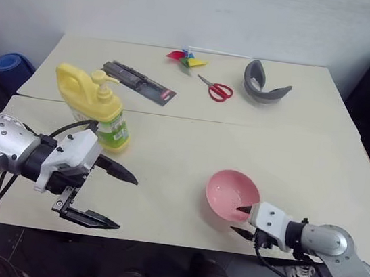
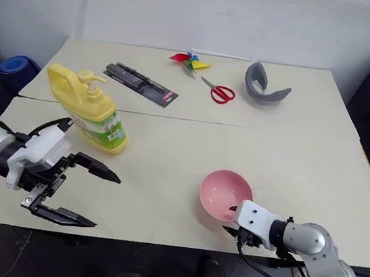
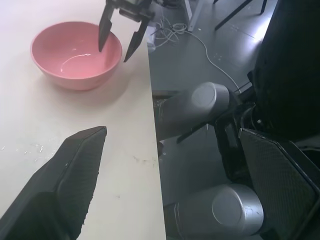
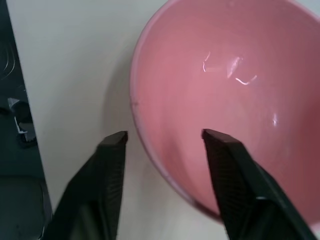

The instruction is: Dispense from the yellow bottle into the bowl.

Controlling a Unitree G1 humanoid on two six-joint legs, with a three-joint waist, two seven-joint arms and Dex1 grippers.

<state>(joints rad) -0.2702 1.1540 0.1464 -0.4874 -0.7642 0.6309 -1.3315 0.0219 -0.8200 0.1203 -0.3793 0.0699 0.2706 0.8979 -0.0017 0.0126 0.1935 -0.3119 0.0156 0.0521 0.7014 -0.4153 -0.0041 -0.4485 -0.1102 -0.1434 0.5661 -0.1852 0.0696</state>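
Now the right gripper [image 4: 165,137] has one finger inside the pink bowl [image 1: 232,194] and one outside, straddling the near rim with a gap on both sides, so it is not pinching yet. If it squeezes or pulls crooked, the light bowl could tip or slide off the near edge of the table [image 1: 170,150]. The bowl looks empty. The yellow bottle [image 1: 94,106] stands upright, far left, pump on top. The left gripper [image 1: 112,197] is spread wide, just near it, holding nothing.
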